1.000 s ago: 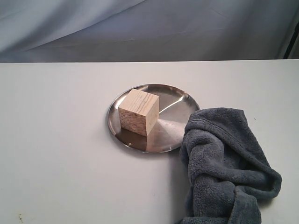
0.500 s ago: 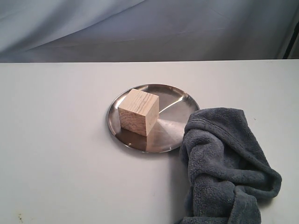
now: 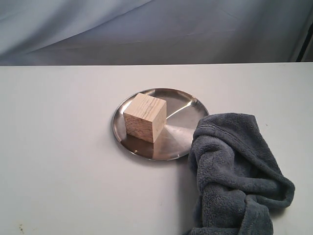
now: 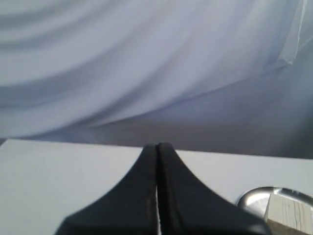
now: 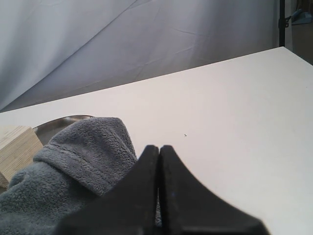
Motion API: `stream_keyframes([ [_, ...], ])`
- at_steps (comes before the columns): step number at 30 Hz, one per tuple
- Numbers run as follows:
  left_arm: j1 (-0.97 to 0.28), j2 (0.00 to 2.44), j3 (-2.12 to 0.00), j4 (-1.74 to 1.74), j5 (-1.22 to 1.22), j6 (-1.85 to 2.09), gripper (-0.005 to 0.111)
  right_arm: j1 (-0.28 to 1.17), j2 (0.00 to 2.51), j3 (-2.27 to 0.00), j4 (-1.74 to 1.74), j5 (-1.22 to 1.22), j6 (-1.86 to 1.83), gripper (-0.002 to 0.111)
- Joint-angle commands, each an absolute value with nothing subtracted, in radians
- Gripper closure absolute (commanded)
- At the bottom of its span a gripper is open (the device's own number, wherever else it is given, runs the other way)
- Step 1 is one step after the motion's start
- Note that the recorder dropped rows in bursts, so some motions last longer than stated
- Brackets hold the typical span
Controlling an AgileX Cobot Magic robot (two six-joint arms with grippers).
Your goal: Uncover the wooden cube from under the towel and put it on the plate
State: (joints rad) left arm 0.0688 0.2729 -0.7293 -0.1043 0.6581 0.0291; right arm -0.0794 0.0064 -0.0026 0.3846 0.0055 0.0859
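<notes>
Right gripper (image 5: pixel 158 150): black fingers pressed flat against each other, only a thin seam between them, nothing held. Beside and beyond the tips lies the towel (image 5: pixel 73 171), a blue-grey fleece heap with a thick rolled hem. Past the towel, part of the wooden cube (image 5: pixel 14 147) shows pale grain lines, and a sliver of the plate (image 5: pixel 61 121) appears just behind the fold. The white table (image 5: pixel 230 107) carries one small dark speck (image 5: pixel 185 135). A creased grey backdrop (image 5: pixel 122 39) closes the scene.
</notes>
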Motion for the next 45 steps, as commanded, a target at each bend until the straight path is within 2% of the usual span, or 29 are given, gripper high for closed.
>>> stream_keyframes([
  [1,0.071,0.118,-0.646,-0.115,0.561,0.055,0.107,-0.079,0.0,0.0,0.39,0.017,0.09,0.105],
  [5,0.071,0.002,-0.589,-0.091,0.489,0.056,0.107,-0.079,0.0,0.0,0.39,0.017,0.09,0.105],
  [20,0.071,0.0,-0.447,-0.094,0.436,0.059,0.107,-0.079,0.0,0.0,0.39,0.017,0.09,0.105],
  [22,0.071,0.0,-0.402,-0.094,0.396,0.054,0.107,-0.079,0.0,0.0,0.39,0.017,0.09,0.105],
  [27,0.071,0.0,-0.186,-0.094,0.123,0.054,0.107,-0.079,0.0,0.0,0.39,0.017,0.09,0.105],
  [32,0.071,0.0,0.0,-0.094,0.02,0.054,0.107,-0.079,0.0,0.0,0.39,0.017,0.09,0.105],
  [35,0.071,0.0,0.0,-0.076,0.162,0.061,0.107,-0.079,0.0,0.0,0.39,0.017,0.09,0.105],
  [45,0.071,0.0,0.0,-0.068,0.181,0.055,0.107,-0.079,0.0,0.0,0.39,0.017,0.09,0.105],
])
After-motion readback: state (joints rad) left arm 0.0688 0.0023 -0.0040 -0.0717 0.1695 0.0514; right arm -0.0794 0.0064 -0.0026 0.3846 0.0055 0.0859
